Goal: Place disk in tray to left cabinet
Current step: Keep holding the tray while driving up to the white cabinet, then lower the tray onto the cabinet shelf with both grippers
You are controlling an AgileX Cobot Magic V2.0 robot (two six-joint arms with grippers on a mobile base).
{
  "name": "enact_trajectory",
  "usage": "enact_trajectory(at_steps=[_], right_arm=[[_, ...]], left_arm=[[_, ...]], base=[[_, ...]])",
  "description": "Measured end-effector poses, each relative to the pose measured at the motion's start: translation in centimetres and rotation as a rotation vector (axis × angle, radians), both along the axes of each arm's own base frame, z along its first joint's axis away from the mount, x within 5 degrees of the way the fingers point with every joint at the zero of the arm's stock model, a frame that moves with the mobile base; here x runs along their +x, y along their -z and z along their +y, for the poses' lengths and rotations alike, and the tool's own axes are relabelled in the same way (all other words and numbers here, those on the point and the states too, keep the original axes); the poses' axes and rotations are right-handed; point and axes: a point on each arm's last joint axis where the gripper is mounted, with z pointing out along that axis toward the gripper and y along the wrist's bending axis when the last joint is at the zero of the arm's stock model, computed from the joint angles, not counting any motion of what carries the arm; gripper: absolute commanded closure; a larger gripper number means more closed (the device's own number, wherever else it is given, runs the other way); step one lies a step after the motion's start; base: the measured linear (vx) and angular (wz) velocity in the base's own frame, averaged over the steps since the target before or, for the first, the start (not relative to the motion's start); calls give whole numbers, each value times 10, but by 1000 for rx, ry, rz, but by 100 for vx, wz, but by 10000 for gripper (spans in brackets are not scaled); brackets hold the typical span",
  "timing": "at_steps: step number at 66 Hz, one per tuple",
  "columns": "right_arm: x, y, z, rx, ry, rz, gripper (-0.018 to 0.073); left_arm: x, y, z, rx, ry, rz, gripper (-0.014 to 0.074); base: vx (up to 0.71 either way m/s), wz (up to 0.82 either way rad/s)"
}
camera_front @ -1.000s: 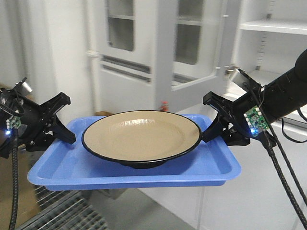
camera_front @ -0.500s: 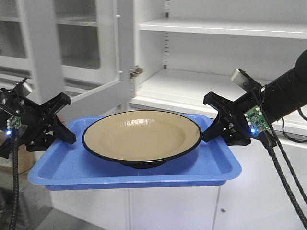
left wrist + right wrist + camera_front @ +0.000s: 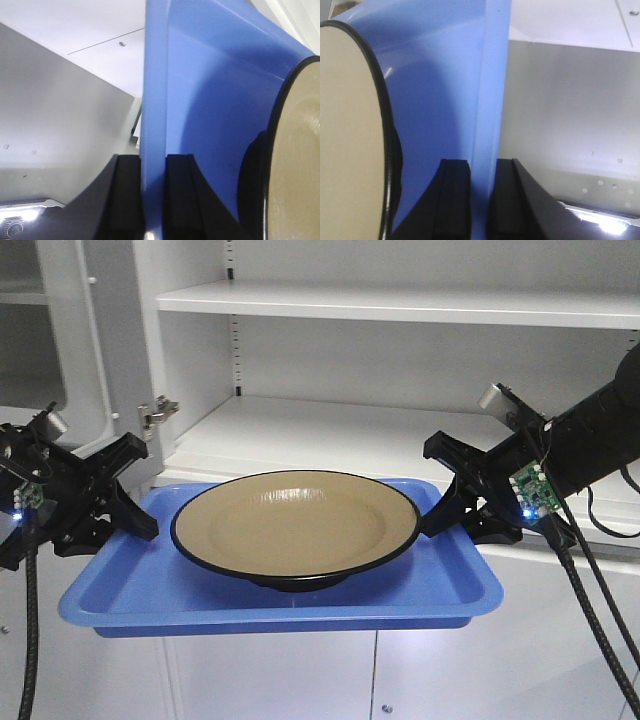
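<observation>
Two black grippers held one blue tray level in mid-air. Front view: the left gripper (image 3: 143,502) and right gripper (image 3: 445,505) pinched opposite lips of the tray (image 3: 250,605), probably so the loose disk (image 3: 295,525) lying centred in it would not slide. The cabinet (image 3: 400,430) stood just behind with its shelf open; a second earlier a glazed door filled that background, while the grip looked unchanged. Left wrist view: both jaws clamped on the tray lip, the disk's rim close by. Right wrist view: the same clamp, mirrored.
</observation>
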Motion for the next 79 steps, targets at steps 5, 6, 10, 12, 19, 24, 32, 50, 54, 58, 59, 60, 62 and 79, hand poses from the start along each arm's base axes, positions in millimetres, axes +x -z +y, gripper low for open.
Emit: enact_trajectory(at_steps=[5,6,10,12,19,24,32,50,54,58,59,60,62,79], right_arm=[[0,0,0,0,0,0,564],[0,0,0,0,0,0,564],[0,0,0,0,0,0,564],[0,0,0,0,0,0,564],[0,0,0,0,0,0,564],[0,0,0,0,0,0,564],[0,0,0,0,0,0,564],[0,0,0,0,0,0,564],[0,0,0,0,0,0,564],[0,0,0,0,0,0,564],[0,0,0,0,0,0,564],[0,0,0,0,0,0,564],[0,0,0,0,0,0,564],[0,0,0,0,0,0,564]], left_arm=[[0,0,0,0,0,1,596],[0,0,0,0,0,1,596],[0,0,0,0,0,1,596],[0,0,0,0,0,1,596],[0,0,0,0,0,0,596],[0,0,0,0,0,0,596],[0,0,0,0,0,0,596],[0,0,0,0,0,0,596],[0,0,0,0,0,0,596],[0,0,0,0,0,0,596],[0,0,0,0,0,0,596],[0,0,0,0,0,0,596],[0,0,0,0,0,0,596],[0,0,0,0,0,0,596]], base=[[28,-21],[28,-20],[29,-21],[28,-21],[28,-22],[26,-22],[26,-20],[24,-17],[21,-14],[19,-13],[18,-11],[18,-11],[17,-12],[13,-11]])
